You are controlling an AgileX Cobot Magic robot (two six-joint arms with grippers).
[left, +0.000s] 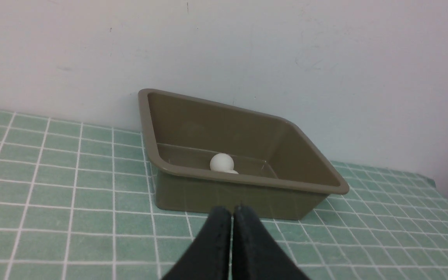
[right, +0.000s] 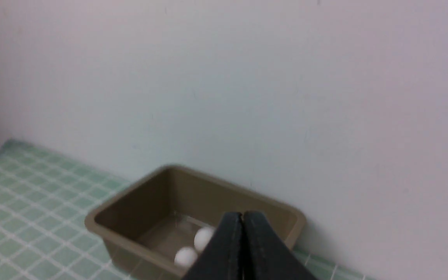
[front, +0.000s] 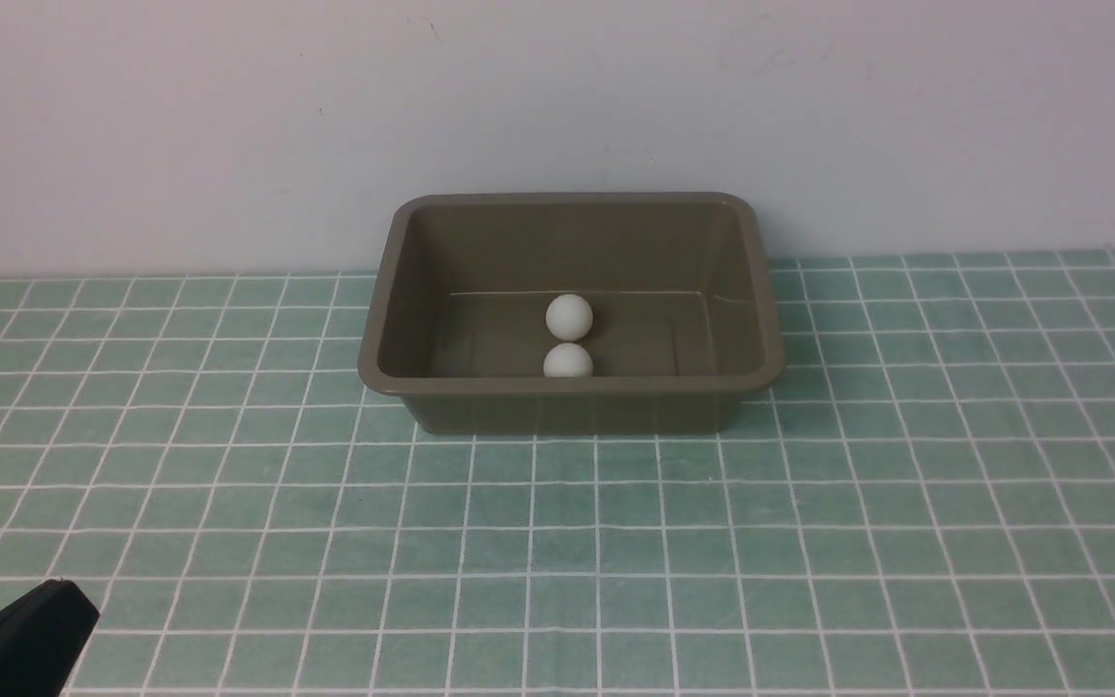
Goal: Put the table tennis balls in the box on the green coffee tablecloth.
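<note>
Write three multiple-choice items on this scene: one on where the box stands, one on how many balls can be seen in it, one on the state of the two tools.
1. Where does the box stand?
A. On the green tablecloth, close to the wall
B. At the cloth's near edge
C. On a bare wooden shelf

2. How many table tennis balls are visible in the box?
A. None
B. Two
C. Five

3. How do the left tool and right tool stand?
A. Both wide open
B. One grips a ball
C. Both shut and empty

Answers:
1. A, the front view shows the box on the checked cloth with its far rim against the wall.
2. B, one ball lies behind another ball on the floor of the box.
3. C, each wrist view shows fingers pressed together with nothing between them.
</note>
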